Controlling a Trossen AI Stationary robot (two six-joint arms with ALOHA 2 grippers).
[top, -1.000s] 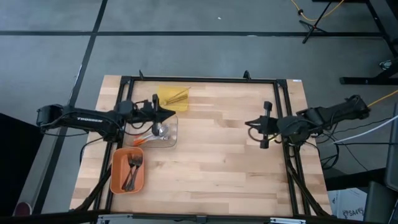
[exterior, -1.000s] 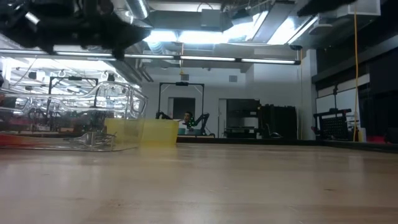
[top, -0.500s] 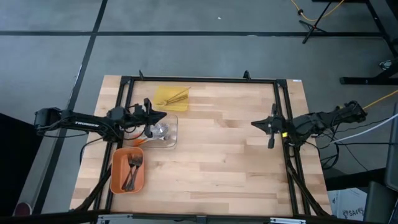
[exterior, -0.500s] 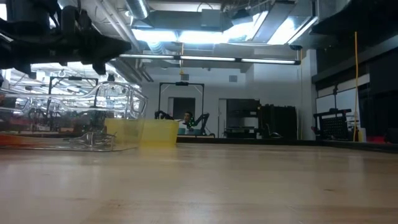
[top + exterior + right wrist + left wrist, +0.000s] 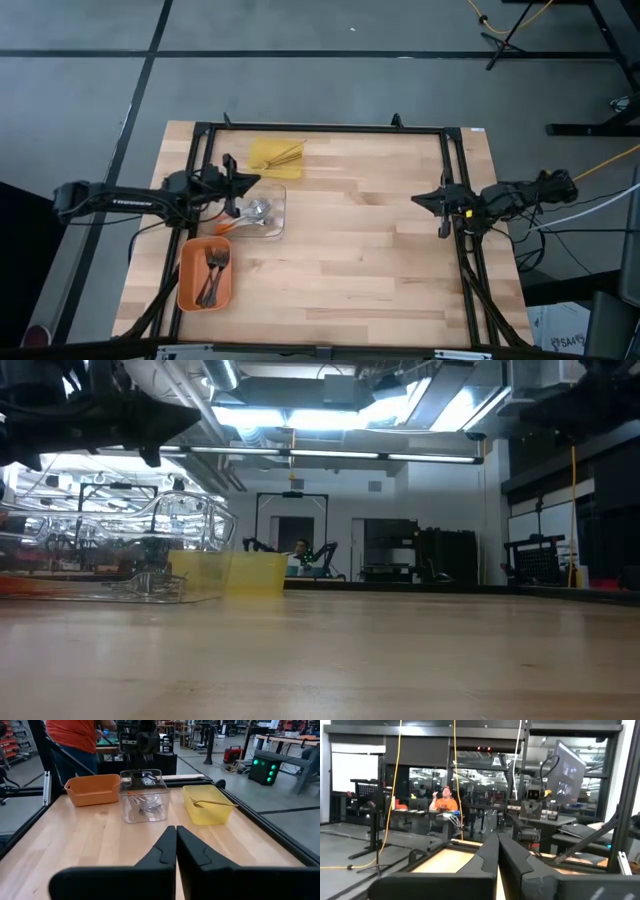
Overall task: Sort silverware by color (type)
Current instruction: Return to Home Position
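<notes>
The silverware lies in three trays at the table's left. Tan wooden pieces [image 5: 280,154] lie in the yellow tray [image 5: 262,165], and one handle [image 5: 220,803] sticks out over its rim. Silver pieces with orange tips [image 5: 250,212] lie in the clear tray [image 5: 275,228]. Dark forks [image 5: 213,270] lie in the orange tray [image 5: 188,285]. My left gripper [image 5: 257,181] is shut and hovers above the clear tray's far left corner. My right gripper [image 5: 416,198] is shut and empty, in the air at the table's right side. Both wrist views show shut fingers: the left [image 5: 498,837] and the right [image 5: 176,829].
A black frame [image 5: 320,128] runs round the table's edges. The bare wooden tabletop [image 5: 350,260] lies wide between the two grippers. A person in an orange shirt [image 5: 75,740] stands beyond the table's left edge, behind my left arm [image 5: 142,735].
My left gripper has drawn back toward the table's left edge, still shut. My right gripper has drawn back toward the right edge and come down, also shut. The silverware and trays have not moved.
</notes>
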